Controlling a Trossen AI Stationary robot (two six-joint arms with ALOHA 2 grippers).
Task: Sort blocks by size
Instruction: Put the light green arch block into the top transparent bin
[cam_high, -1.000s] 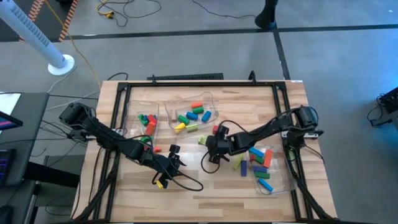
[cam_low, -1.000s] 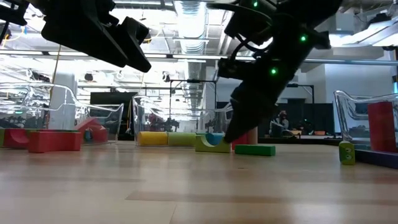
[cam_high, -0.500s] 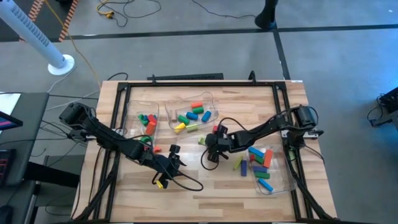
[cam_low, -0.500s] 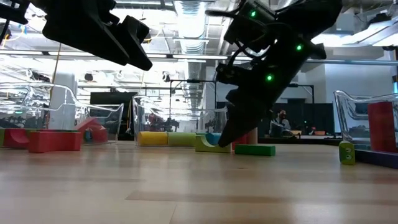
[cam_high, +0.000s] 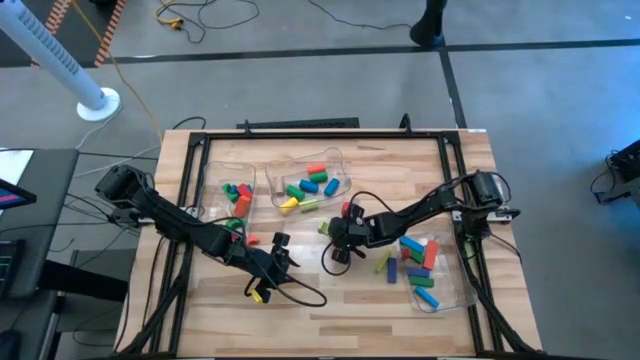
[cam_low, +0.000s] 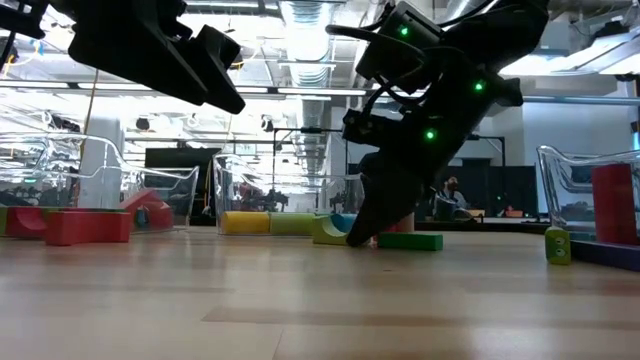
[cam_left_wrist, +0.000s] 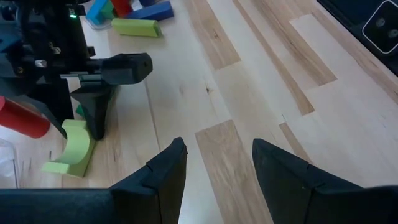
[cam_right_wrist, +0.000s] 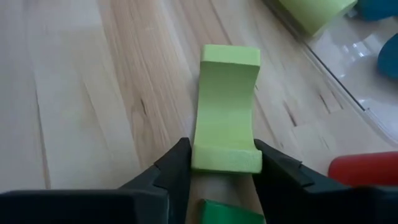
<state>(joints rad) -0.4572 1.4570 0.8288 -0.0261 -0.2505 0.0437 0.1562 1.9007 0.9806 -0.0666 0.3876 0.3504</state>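
- Most small coloured toy blocks (cam_high: 305, 187) already binned.
- Light-green arch block (cam_right_wrist: 226, 112) is clamped by right gripper (cam_right_wrist: 221, 163).
- Left gripper (cam_left_wrist: 214, 165) parked, jaws apart, empty.

Even, diffuse light falls from overhead, and the low view looks straight into bright ceiling fixtures (cam_low: 305, 40) that leave both arms as dark silhouettes. The pale counter (cam_high: 300, 320) carries only soft, short shadows, with a mild sheen on the clear bins (cam_high: 330, 160). In the right wrist view the far corner blurs and the light green arch block (cam_right_wrist: 227, 118) stays sharp.
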